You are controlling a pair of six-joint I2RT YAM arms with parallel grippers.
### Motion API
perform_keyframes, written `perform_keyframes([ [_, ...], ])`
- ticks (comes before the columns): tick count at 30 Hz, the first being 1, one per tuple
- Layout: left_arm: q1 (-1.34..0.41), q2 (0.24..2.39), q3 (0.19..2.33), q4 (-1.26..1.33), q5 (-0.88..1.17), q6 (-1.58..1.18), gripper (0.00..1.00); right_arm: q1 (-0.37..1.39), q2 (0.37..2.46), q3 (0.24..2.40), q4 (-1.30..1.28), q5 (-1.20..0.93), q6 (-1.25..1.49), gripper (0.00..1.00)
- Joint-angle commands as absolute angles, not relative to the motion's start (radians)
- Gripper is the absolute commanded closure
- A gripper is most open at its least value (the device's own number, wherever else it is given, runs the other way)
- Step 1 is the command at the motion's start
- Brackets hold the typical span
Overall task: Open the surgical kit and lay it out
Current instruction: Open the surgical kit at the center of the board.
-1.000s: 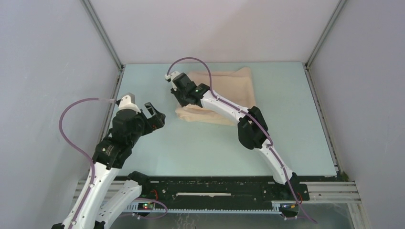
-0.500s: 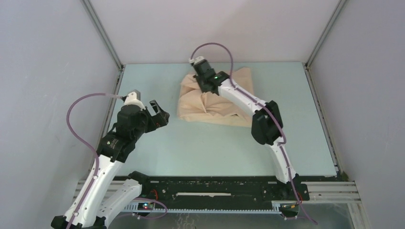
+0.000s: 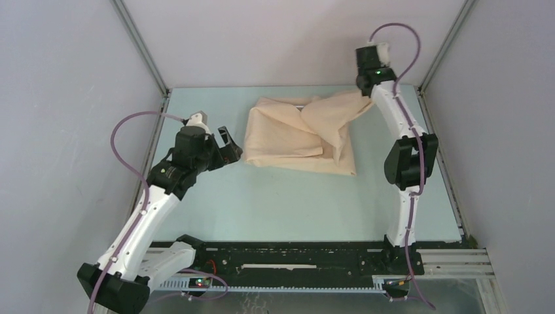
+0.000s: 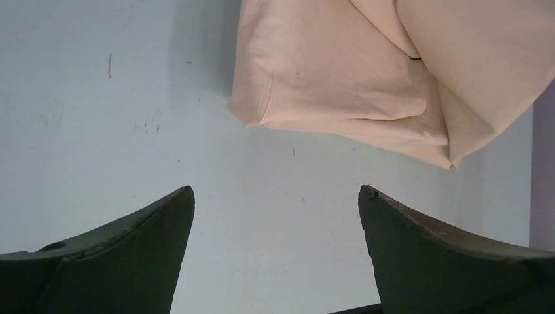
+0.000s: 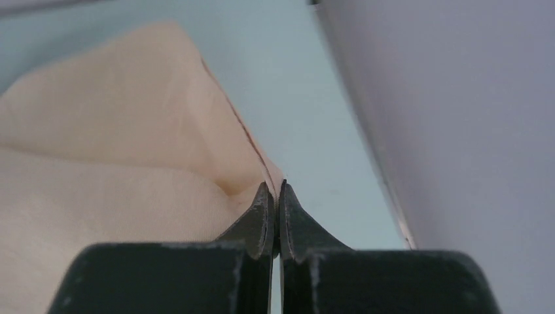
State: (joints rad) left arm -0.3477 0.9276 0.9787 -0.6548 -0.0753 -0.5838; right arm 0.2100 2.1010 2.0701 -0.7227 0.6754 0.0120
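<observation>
The beige wrapping cloth (image 3: 298, 134) lies as a bundle at the back middle of the table, one flap pulled out to the right. My right gripper (image 3: 368, 91) is shut on that flap's corner and holds it raised near the back right post; the right wrist view shows the cloth (image 5: 131, 163) pinched at the fingertips (image 5: 265, 203). My left gripper (image 3: 230, 147) is open and empty, just left of the bundle's near left corner (image 4: 252, 114), above bare table. The steel tray and the instruments are hidden under the cloth, except a sliver of the tray's rim at the back of the bundle.
Grey walls and metal posts enclose the table on the left, back and right. The right wall (image 5: 458, 131) is close beside my right gripper. The table's near edge carries a black rail (image 3: 294, 258).
My right gripper has swung from the bundle's left side across to the back right, dragging a cloth flap open to the right. My left gripper has moved right, closer to the bundle.
</observation>
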Motion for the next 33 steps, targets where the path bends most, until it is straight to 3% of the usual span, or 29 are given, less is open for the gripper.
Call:
perform_keyframes([
  [1, -0.341, 0.972, 1.075, -0.615, -0.039, -0.578, 0.0, 0.078, 2.137, 2.311, -0.941, 0.882, 0.156, 1.0],
  [14, -0.341, 1.069, 1.145, -0.617, -0.02, -0.57, 0.0, -0.159, 2.076, 2.362, -1.053, 0.908, 0.333, 1.0],
  [18, -0.342, 1.091, 1.152, -0.613, -0.013, -0.574, 0.0, -0.179, 2.05, 2.361, -1.052, 0.887, 0.325, 0.91],
  [20, -0.342, 1.096, 1.15, -0.608, -0.009, -0.577, 0.0, -0.186, 2.038, 2.361, -1.059, 0.867, 0.323, 0.83],
  [24, -0.344, 1.105, 1.145, -0.602, -0.01, -0.577, 0.0, -0.187, 2.01, 2.355, -1.069, 0.851, 0.311, 0.46],
  [27, -0.349, 1.119, 1.145, -0.591, -0.008, -0.578, 0.0, -0.18, 1.976, 2.356, -1.097, 0.775, 0.316, 0.27],
  [33, -0.404, 1.194, 1.165, -0.554, -0.018, -0.579, 0.0, -0.063, 1.838, 2.099, -0.972, 0.451, 0.28, 0.24],
])
